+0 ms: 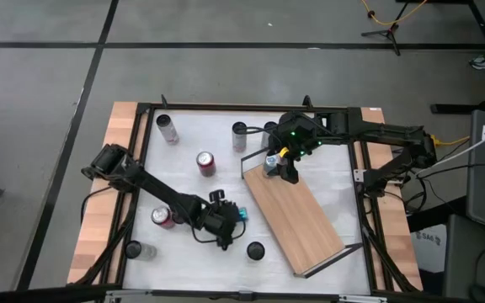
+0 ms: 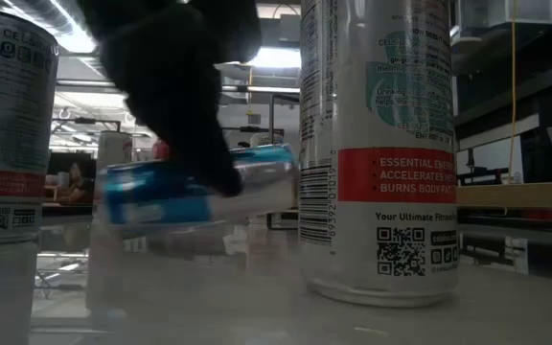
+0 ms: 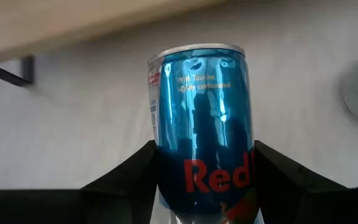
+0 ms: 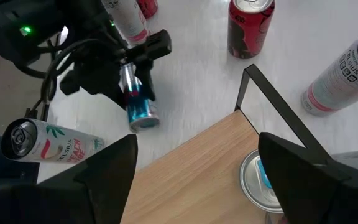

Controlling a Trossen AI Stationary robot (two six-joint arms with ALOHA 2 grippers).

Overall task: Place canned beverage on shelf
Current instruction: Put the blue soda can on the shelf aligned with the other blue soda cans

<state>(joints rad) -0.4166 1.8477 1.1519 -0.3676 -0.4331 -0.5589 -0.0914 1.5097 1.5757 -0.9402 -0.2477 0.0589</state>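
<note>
Two dark fingers (image 3: 129, 180) of the left gripper (image 3: 201, 180) clasp a blue can (image 3: 201, 118) lying sideways just off the shelf (image 1: 297, 223). Farther back, the right gripper (image 4: 197, 168) hangs spread apart, empty, above a can (image 4: 260, 177) standing on the shelf's far end.

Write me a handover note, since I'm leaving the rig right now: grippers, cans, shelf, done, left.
Left gripper: closed around a blue can, held on its side just above the table, near the shelf.
Right gripper: open, over a can standing at the shelf's far end.
Done: one can on the shelf.
Left: put the blue can on the shelf; other cans remain on the table.
</note>
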